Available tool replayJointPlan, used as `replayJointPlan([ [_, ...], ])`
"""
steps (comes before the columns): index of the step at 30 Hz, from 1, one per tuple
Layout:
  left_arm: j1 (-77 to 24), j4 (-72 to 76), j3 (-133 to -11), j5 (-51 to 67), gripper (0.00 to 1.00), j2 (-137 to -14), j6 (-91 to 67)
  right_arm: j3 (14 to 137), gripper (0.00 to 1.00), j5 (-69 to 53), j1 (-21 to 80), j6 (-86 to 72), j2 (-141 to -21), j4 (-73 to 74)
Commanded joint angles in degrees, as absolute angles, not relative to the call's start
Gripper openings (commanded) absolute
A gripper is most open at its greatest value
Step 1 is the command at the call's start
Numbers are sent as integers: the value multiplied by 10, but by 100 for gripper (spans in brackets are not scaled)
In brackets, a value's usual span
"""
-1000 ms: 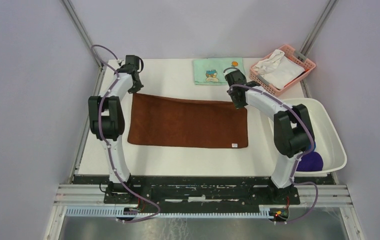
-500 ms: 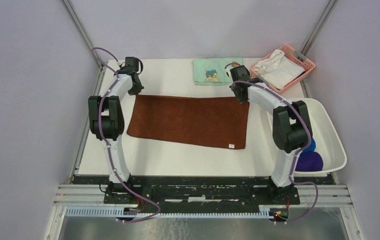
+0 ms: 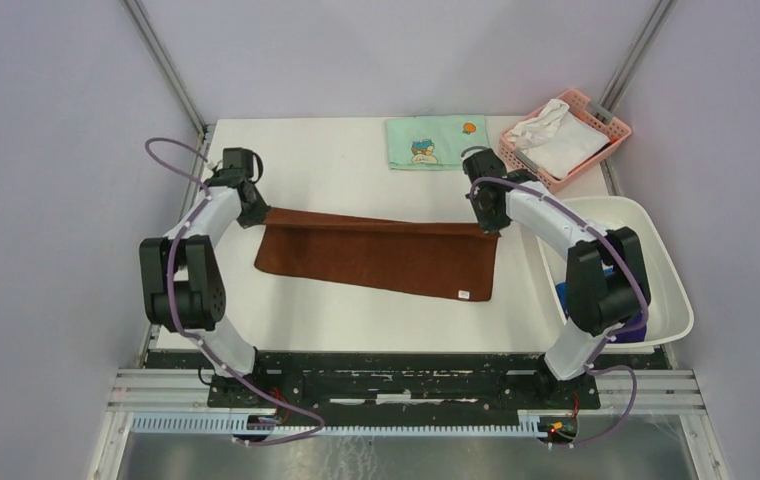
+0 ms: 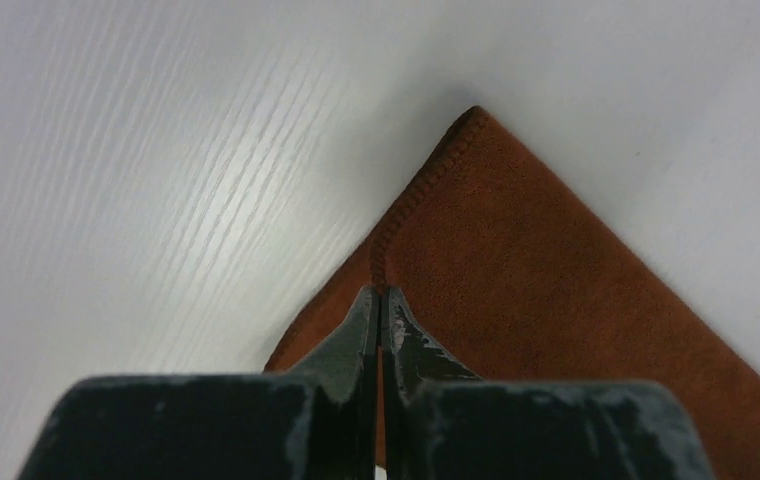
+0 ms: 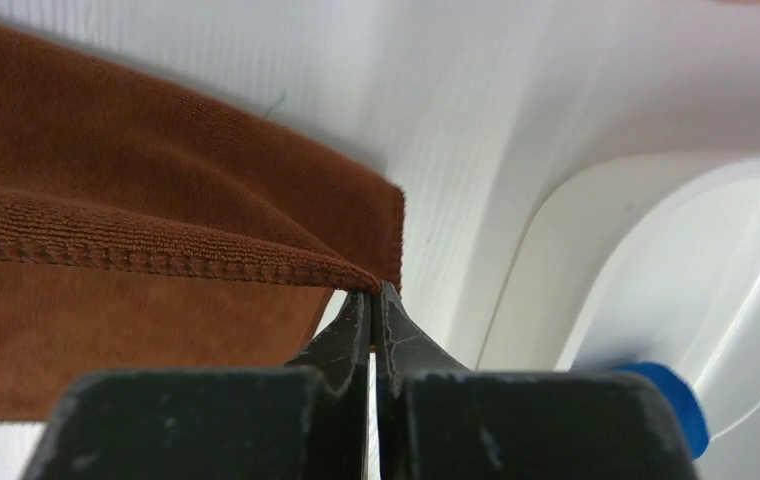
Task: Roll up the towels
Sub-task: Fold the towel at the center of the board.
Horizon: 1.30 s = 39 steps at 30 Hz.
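Observation:
The rust-brown towel (image 3: 376,258) lies across the middle of the table, its far edge raised and drawn toward the near side. My left gripper (image 3: 253,213) is shut on its far left corner, and the left wrist view shows the hem pinched between the jaws of this gripper (image 4: 381,297). My right gripper (image 3: 489,222) is shut on the far right corner, where the stitched edge of the towel (image 5: 156,250) meets that gripper's tips (image 5: 374,293). The blue towel (image 3: 560,292) and the purple towel (image 3: 640,322) lie in the white tub, mostly hidden by my right arm.
A white tub (image 3: 668,262) stands at the right edge of the table. A pink basket (image 3: 611,122) holding a white cloth (image 3: 556,135) sits at the back right. A pale green cartoon-print towel (image 3: 424,142) lies flat at the back.
Both grippers have pulled the towel's far corners toward the near side, so the far edge has lifted and the towel looks narrower. Both arms have drawn back.

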State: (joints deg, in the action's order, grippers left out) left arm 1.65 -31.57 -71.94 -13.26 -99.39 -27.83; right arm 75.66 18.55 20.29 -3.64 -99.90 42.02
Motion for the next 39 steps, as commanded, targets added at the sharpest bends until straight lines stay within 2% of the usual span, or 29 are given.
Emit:
replayJointPlan([
  [1, 41, -288, -640, -101, 3, -910, -323, 714, 0, 193, 233, -94, -940, 476],
  [14, 53, -272, -488, -54, 3, -829, -351, 605, 0, 170, 260, -173, -867, 514],
  [27, 67, -307, -548, -44, 3, -802, -345, 669, 0, 216, 259, -173, -873, 540],
  [39, 70, -303, -466, -52, 3, -773, -347, 605, 0, 171, 259, -227, -859, 565],
])
